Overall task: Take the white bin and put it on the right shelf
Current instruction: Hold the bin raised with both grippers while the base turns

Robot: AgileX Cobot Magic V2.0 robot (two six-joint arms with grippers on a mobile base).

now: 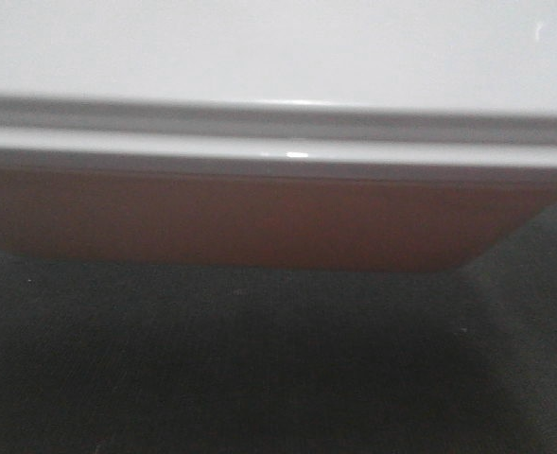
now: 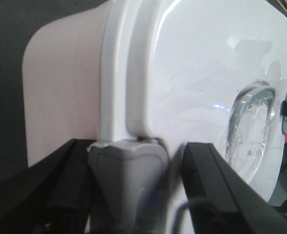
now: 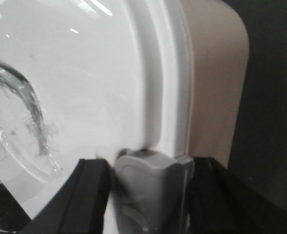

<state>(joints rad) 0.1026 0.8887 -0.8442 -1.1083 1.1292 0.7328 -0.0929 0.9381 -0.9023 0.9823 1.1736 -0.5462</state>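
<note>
We see the white bin (image 1: 278,57) filling most of the front view. Its glossy lid (image 1: 373,47) takes the upper part of the frame, a stepped rim runs straight across the middle, and the pinkish side wall shows below it. Under the bin, a dark surface (image 1: 278,388) covers the lower part of the frame, with a shadow at its centre. We cannot tell whether the bin rests on it or hangs above it.

In the left wrist view the white bin (image 2: 192,73) stands on end across the frame, with the lid's recessed handle (image 2: 253,122) at the right. At the lower centre the left gripper (image 2: 133,146) is pinched on a grey latch (image 2: 126,180) at the lid's rim. Its black fingers (image 2: 216,180) sit on either side of the latch.

In the right wrist view the white bin (image 3: 85,73) fills the left and centre, its handle recess (image 3: 16,112) at the left edge. At the bottom centre the right gripper (image 3: 148,163) is likewise clamped on a grey latch (image 3: 150,190) at the rim, one black finger (image 3: 85,195) on each side. Motion blur softens both latches.
</note>
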